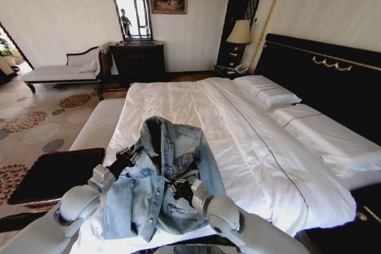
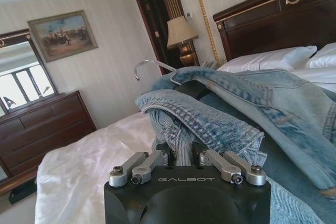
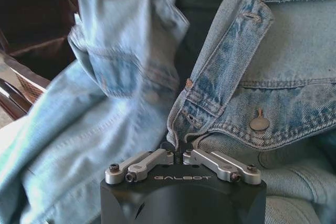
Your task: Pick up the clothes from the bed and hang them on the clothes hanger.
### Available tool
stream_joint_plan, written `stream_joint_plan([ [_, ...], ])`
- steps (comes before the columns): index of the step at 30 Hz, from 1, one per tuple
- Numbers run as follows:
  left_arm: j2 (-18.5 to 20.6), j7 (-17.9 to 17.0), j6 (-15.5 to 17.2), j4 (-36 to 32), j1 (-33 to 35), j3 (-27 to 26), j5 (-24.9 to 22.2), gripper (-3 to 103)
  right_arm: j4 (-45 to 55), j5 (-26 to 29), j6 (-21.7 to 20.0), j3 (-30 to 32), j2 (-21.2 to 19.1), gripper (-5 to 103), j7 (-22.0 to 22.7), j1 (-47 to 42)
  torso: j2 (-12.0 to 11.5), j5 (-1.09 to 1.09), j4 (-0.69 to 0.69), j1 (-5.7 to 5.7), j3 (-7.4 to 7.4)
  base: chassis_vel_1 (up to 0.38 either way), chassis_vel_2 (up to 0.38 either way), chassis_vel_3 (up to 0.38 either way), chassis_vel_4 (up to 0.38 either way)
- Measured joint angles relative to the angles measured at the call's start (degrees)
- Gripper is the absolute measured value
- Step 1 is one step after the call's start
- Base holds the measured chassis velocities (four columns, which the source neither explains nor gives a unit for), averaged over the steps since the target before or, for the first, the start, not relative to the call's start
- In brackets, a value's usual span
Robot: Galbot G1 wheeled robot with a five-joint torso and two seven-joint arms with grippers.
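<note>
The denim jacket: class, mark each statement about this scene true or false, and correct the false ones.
1. The denim jacket lies at the near end of the bed. True.
2. The left pincer is clamped on denim. True.
3. The right pincer is open above a pillow. False: it grips the jacket's front edge.
4. The hanger's silver hook sticks out past the collar. True.
5. The lamp stands on the dresser. False: it stands beside the headboard.

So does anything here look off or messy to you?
Only the denim jacket: it hangs bunched and lopsided over the hanger above the bed, pinched by the left hand and right hand.
</note>
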Motion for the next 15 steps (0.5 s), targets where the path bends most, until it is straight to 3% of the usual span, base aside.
stream_joint_plan([
  [13, -0.04, 0.0, -0.91, -1.14, 1.31, -0.46, 1.1, 19, -2.25, -1.97, 1.21, 1.97, -0.3, 1, -0.66, -2.42, 0.0, 0.0, 0.0, 0.0, 0.0, 0.0, 0.0, 0.0, 0.0],
  [15, -0.15, 0.07, -1.28, -1.67, 2.05, -0.82, 1.78, 19, -3.02, -2.51, 1.32, 2.46, -0.1, 12, -0.39, -2.27, 0.0, 0.0, 0.0, 0.0, 0.0, 0.0, 0.0, 0.0, 0.0],
])
